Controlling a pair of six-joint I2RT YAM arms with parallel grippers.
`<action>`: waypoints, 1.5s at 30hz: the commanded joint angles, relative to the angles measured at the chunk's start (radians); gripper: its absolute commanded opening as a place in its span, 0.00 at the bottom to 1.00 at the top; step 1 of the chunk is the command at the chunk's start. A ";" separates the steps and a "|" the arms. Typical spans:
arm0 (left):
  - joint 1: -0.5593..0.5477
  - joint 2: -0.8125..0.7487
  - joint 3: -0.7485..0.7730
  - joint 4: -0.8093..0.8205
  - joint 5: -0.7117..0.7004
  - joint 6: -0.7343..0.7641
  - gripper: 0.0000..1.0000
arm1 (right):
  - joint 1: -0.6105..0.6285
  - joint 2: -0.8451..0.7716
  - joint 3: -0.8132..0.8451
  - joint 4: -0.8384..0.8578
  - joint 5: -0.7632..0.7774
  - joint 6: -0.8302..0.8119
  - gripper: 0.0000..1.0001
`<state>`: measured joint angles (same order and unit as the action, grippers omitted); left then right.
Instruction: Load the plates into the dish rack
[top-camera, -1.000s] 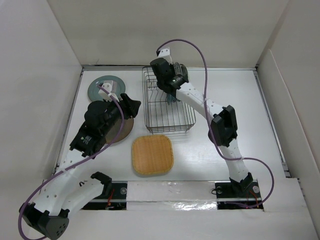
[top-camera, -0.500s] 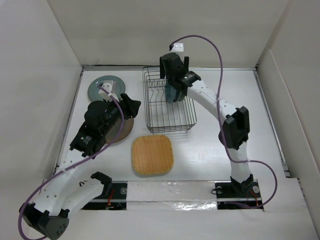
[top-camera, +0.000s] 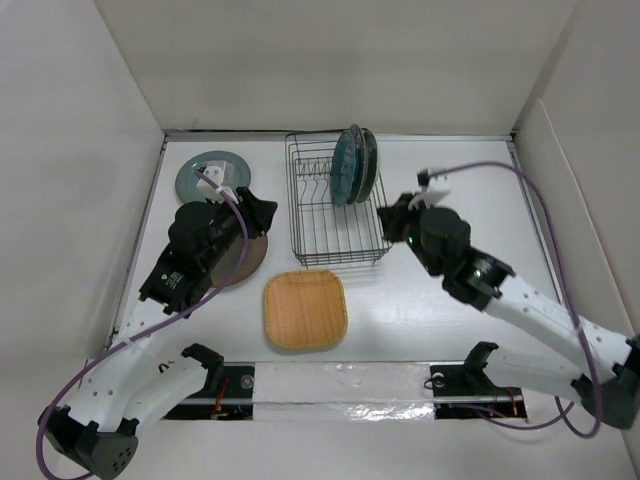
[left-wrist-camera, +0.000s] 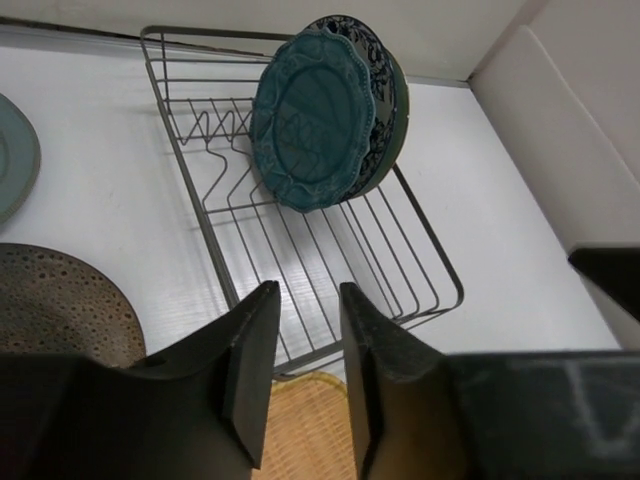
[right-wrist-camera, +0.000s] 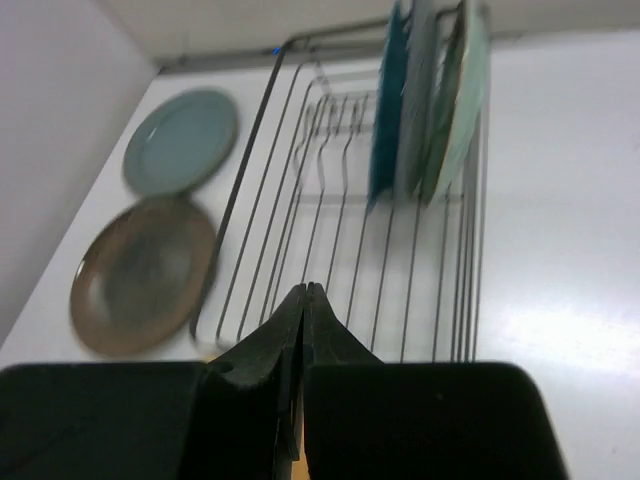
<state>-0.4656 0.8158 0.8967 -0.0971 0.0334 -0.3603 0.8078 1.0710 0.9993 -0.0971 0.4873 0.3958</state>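
The dish rack (top-camera: 336, 232) holds three plates standing on edge at its back right: a dark teal scalloped one (top-camera: 347, 166) (left-wrist-camera: 308, 120) (right-wrist-camera: 385, 105), a blue-floral one (left-wrist-camera: 378, 60) and a pale mint one (right-wrist-camera: 462, 90). On the table lie a grey-teal plate (top-camera: 212, 176) (right-wrist-camera: 181, 140), a brown plate (top-camera: 248, 262) (left-wrist-camera: 60, 300) (right-wrist-camera: 140, 270) and an orange-tan square plate (top-camera: 305, 309) (left-wrist-camera: 300, 430). My left gripper (top-camera: 264, 211) (left-wrist-camera: 307, 300) hovers over the brown plate's right edge, open and empty. My right gripper (top-camera: 388, 216) (right-wrist-camera: 306, 292) is shut and empty, just right of the rack.
White walls close in the table at the left, back and right. The rack's left and front rows of tines (left-wrist-camera: 235, 170) hold nothing. The purple cable (top-camera: 520, 190) loops over the right side of the table.
The right arm let go of the dark teal plate in the rack, pulled back to the right and up, and shut its jaws. The left arm stayed in place.
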 joint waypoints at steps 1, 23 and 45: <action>-0.005 -0.012 0.013 0.045 -0.007 0.014 0.25 | 0.057 -0.158 -0.187 0.050 -0.098 0.129 0.00; -0.005 0.023 0.016 0.037 -0.066 0.027 0.26 | 0.195 -0.051 -0.798 0.514 -0.437 0.632 0.68; -0.005 -0.006 0.011 0.042 -0.073 0.023 0.28 | 0.159 0.740 -0.887 1.377 -0.546 0.834 0.51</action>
<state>-0.4656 0.8364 0.8967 -0.0963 -0.0311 -0.3450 0.9779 1.7012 0.1677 1.1728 -0.0357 1.2106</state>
